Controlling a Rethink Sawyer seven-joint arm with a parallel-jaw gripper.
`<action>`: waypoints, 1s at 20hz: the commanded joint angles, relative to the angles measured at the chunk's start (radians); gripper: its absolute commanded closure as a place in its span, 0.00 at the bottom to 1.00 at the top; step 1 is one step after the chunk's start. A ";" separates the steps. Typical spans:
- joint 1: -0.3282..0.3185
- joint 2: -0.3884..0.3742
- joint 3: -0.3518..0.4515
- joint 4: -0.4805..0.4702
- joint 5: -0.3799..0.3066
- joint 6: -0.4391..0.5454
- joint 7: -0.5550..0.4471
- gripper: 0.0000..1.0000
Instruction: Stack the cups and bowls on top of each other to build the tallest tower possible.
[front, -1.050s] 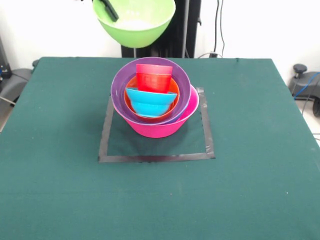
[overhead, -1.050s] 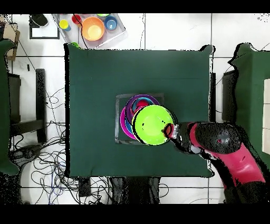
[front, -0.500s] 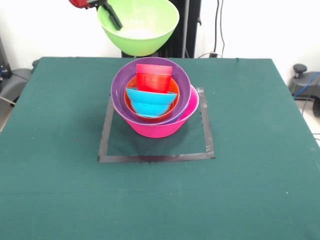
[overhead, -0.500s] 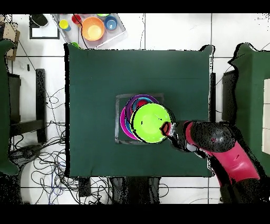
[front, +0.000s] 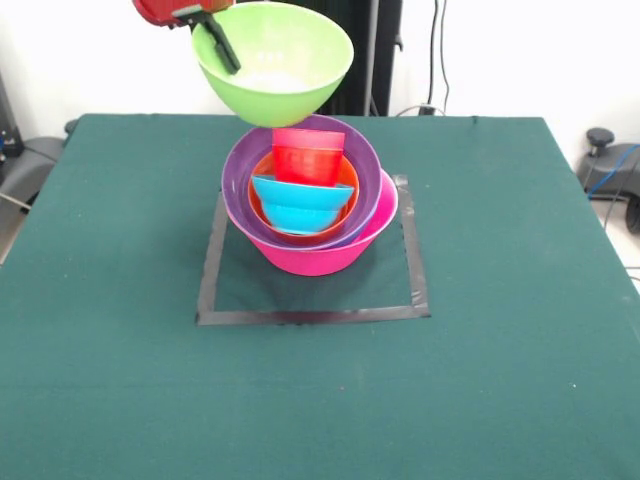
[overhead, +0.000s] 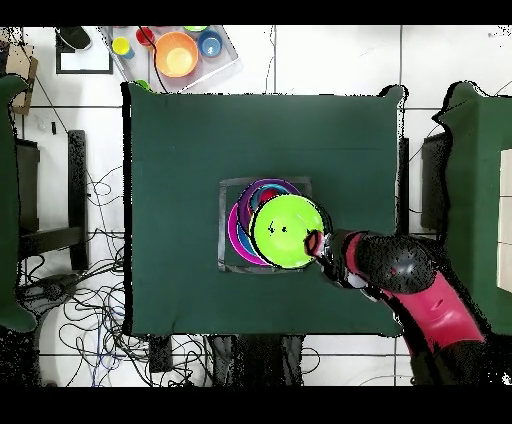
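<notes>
the lime green bowl (front: 273, 60) is held by its rim in the claw (front: 215, 40), with 1 black finger seen inside the bowl. it is carried in the air just above the tower (front: 310, 200), its base close over the red cup (front: 307, 155). in the tower, a blue bowl (front: 300, 205), an orange bowl (front: 262, 200), a purple bowl (front: 240, 165) and a pink bowl (front: 320, 255) are nested. the tower is set inside a taped square (front: 310, 315) on the green tabletop (front: 120, 380).

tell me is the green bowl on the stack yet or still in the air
In the air: the gripper holds the green bowl by its rim above the red cup.
</notes>
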 joint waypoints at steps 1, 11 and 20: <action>0.032 0.061 0.047 0.098 -0.010 -0.161 0.137 1.00; 0.028 0.047 0.069 0.194 0.001 -0.296 0.189 1.00; 0.068 0.052 0.066 0.175 0.030 -0.284 0.222 1.00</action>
